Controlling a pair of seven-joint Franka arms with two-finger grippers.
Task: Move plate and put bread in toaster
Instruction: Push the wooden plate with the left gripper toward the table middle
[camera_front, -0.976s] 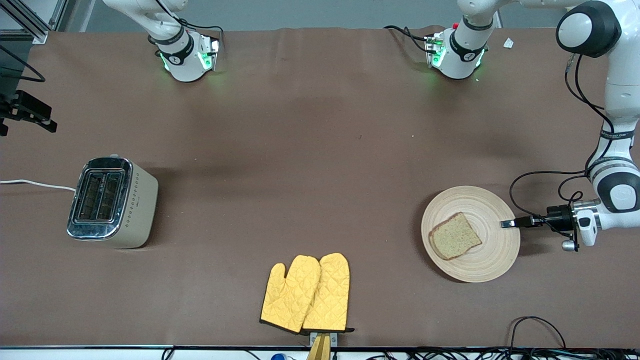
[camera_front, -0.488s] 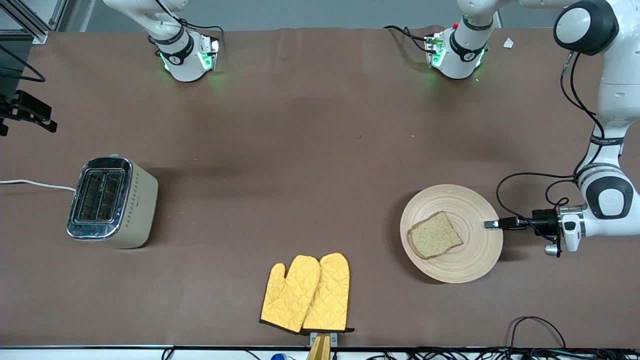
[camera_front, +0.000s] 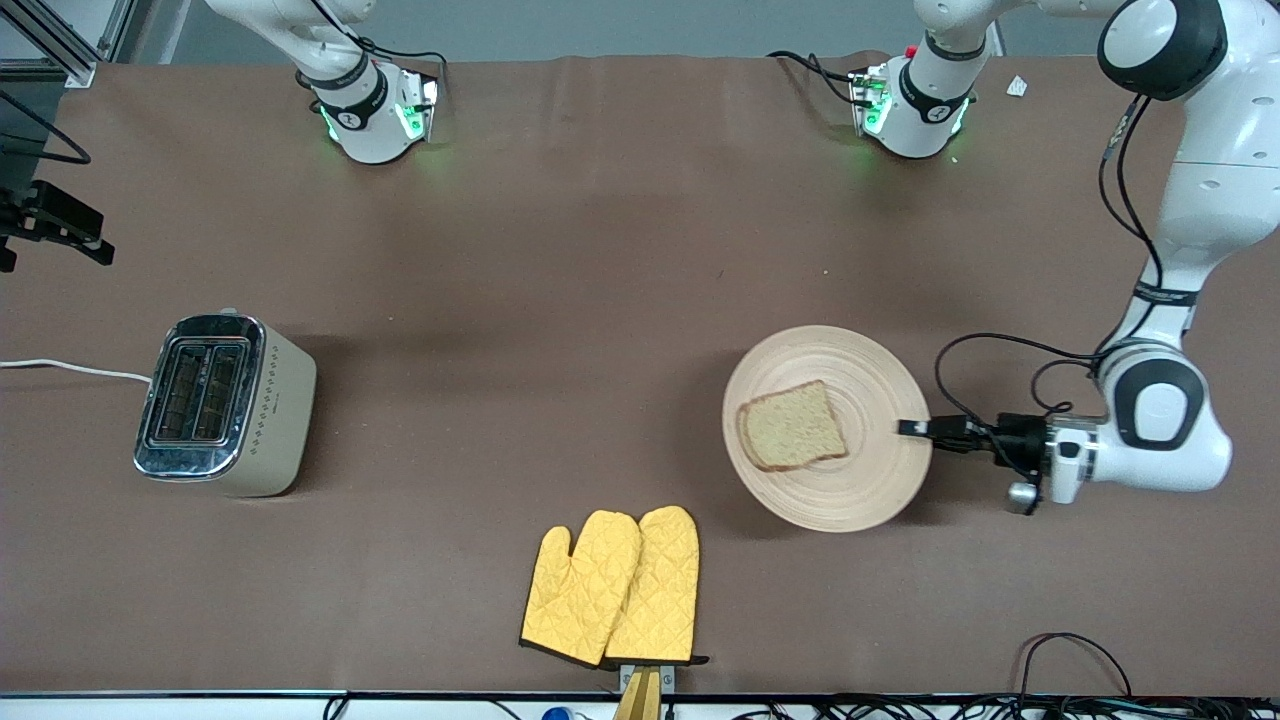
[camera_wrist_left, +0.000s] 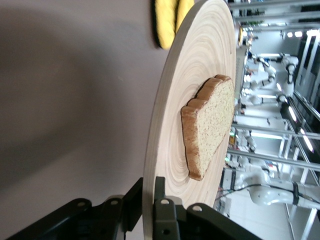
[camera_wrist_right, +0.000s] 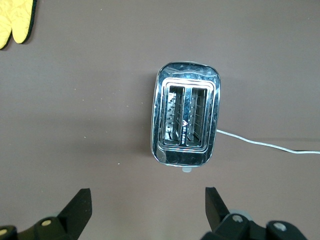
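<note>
Left gripper (camera_front: 912, 428) clamped on the rim of the plate (camera_front: 860, 490) at the edge toward the left arm's end of the table, one finger (camera_wrist_left: 165, 215) above the rim and one below, as seen in the left wrist view. Plate (camera_wrist_left: 175, 125) held up over the brown table (camera_front: 600, 300), lifted clear of it. Slice of bread (camera_front: 792, 426) lying flat on the plate, a little toward the right arm's end from its middle; brown crust and speckled crumb clear in the left wrist view (camera_wrist_left: 207, 130).

Toaster (camera_front: 225, 403) standing well apart, toward the right arm's end of the table, both slots up and nothing in them, white cord (camera_front: 70, 368) trailing off the table's edge. Small dark mark on its cream side, too small to read; dotted diamond pattern beside it. Small logo glinting between the slots in the right wrist view (camera_wrist_right: 186, 120), not legible.

Right gripper (camera_wrist_right: 145, 210) hanging high above the toaster, fingers spread wide, holding nothing; that arm waiting.

Pair of yellow quilted oven mitts (camera_front: 612, 586) nearer the front camera, between toaster and plate.
</note>
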